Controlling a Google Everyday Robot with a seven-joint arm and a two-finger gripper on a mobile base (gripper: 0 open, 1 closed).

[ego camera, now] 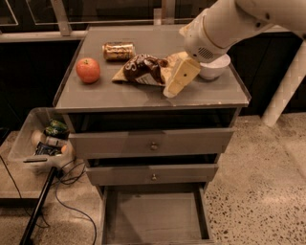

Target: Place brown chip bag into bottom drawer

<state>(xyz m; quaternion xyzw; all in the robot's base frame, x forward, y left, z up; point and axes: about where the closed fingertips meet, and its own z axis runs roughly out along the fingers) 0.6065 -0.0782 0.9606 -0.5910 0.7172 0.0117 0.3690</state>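
**Dim room, speckled floor**

A grey three-drawer cabinet [114, 143] fills the centre of the frame. Speckled terrazzo floor [267, 186] spreads across the lower right. A white slanted post [287, 81] stands at the right edge. Dark glass panels [100, 9] run along the top. At the left sits a clear plastic bin [21, 143], with black cables [71, 210] below it. The gripper [179, 79] hangs over the cabinet top, right of centre.
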